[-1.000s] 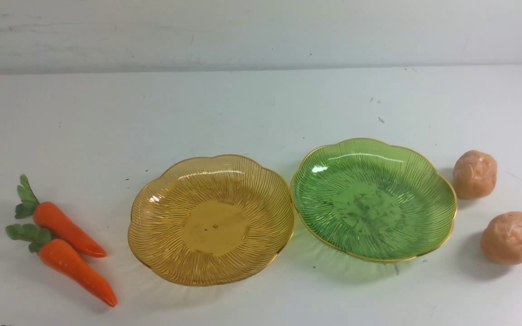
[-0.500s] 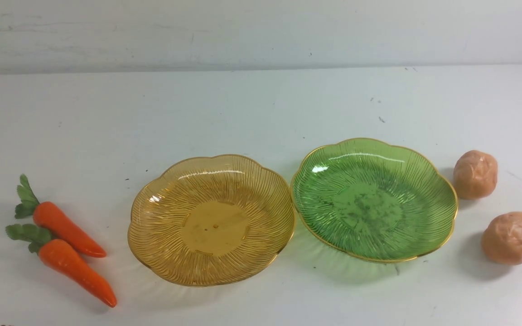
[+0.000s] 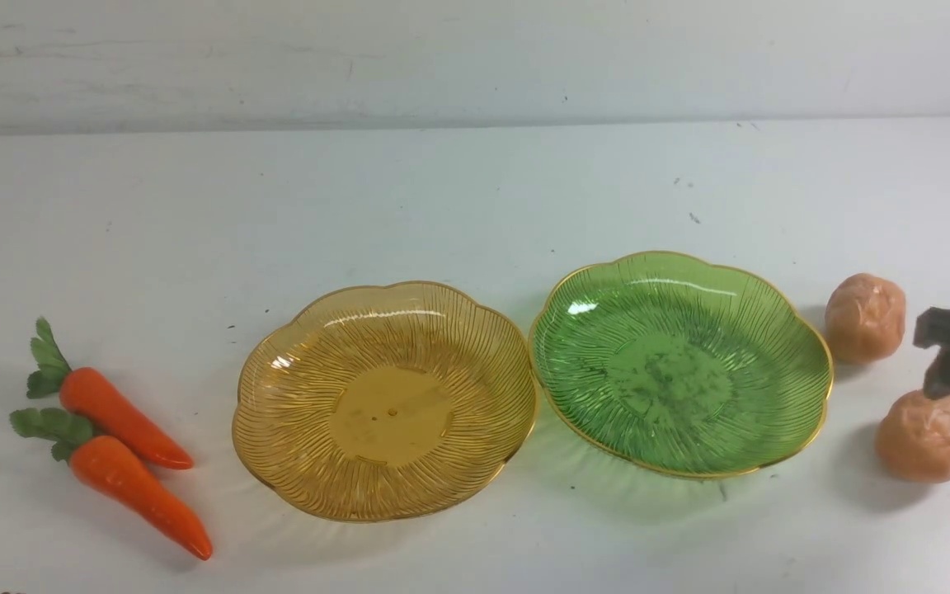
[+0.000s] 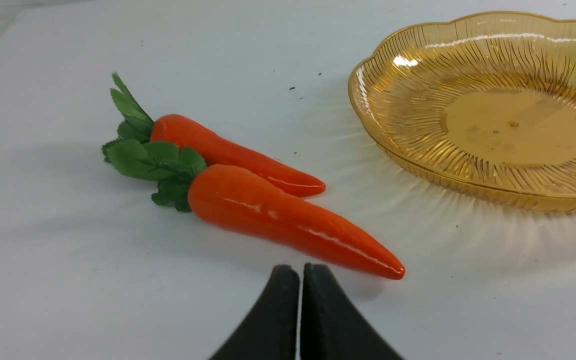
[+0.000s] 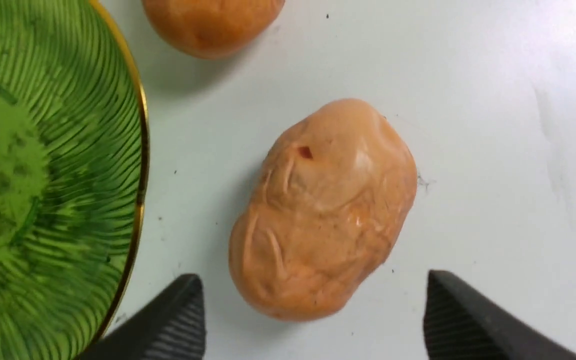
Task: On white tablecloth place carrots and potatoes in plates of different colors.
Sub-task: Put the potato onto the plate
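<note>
Black right tool (image 5: pixel 312 277), cropped in front view, jaws apart above nearer potato (image 5: pixel 323 200); left tool (image 4: pixel 300 270), jaws together.

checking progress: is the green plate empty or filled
Empty. The green plate holds nothing; both potatoes lie on the white tablecloth beside it.

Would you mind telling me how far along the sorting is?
Done: nothing; amber plate and green plate are empty. In hand: open right gripper is at the near potato. To do: it, the far potato and both carrots lie on the cloth; left gripper shut beside them.
</note>
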Tool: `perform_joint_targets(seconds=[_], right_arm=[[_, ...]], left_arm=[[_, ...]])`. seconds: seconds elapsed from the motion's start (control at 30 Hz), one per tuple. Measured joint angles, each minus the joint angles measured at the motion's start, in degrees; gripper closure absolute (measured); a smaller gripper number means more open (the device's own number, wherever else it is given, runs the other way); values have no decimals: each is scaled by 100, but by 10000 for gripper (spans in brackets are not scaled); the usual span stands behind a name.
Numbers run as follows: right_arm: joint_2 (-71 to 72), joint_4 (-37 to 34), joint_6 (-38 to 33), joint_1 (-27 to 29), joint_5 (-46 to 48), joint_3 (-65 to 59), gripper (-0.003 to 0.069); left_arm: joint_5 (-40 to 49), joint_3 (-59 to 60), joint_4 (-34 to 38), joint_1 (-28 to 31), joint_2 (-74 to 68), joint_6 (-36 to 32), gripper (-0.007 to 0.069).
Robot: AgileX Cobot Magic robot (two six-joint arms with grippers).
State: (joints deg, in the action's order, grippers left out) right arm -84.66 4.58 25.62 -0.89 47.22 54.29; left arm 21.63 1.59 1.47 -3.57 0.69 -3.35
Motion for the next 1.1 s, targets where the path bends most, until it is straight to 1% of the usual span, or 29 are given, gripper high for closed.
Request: perform_joint_targets(seconds=[0.07, 0.13, 0.17, 0.27, 0.37, 0.47, 0.57, 0.63, 0.67, 0.73, 0.8, 0.87, 0.93, 1.0, 1.03, 1.1], right_arm=[[-426, 146, 346, 0, 0, 247, 16], [-781, 301, 800, 0, -19, 438, -20], [-995, 383, 1095, 0, -43, 520, -27], [-1473, 592, 1584, 0, -91, 599, -31], [-1861, 668, 1732, 0, -123, 605, -31], [-2105, 668, 1737, 0, -154, 605, 1], [-2180, 668, 1332, 0, -85, 638, 101], [-2174, 728, 852, 0, 251, 790, 103], [-2148, 753, 525, 0, 524, 925, 103], [-1975, 754, 115, 0, 1033, 1260, 103], [-1665, 744, -135, 0, 1523, 1686, 103], [-1322, 559, -231, -7, 1727, 2049, 103], [-1093, 186, -549, -98, 1638, 2216, 103], [-1018, -250, -1094, -334, 1272, 2259, 103], [-1063, -458, -1302, -507, 1109, 2259, 103], [-1269, -685, -1484, -887, 754, 2259, 103]], left_arm=[[0, 0, 0, 0, 0, 0, 627], [0, 0, -2, 0, 0, 0, 627], [0, 0, -2, 0, 0, 0, 627], [0, 0, -2, 0, 0, 0, 627], [0, 0, -2, 0, 0, 0, 627], [0, 0, -2, 0, 0, 0, 627], [0, 0, -2, 0, 0, 0, 627], [0, 0, -2, 0, 0, 0, 627], [0, 0, -2, 0, 0, 0, 627], [0, 0, -2, 0, 0, 0, 627], [0, 0, -2, 0, 0, 0, 627], [0, 0, -2, 0, 0, 0, 627], [0, 0, -2, 0, 0, 0, 627], [0, 0, -2, 0, 0, 0, 627], [0, 0, -2, 0, 0, 0, 627], [2, 0, -2, 0, 0, 0, 627]])
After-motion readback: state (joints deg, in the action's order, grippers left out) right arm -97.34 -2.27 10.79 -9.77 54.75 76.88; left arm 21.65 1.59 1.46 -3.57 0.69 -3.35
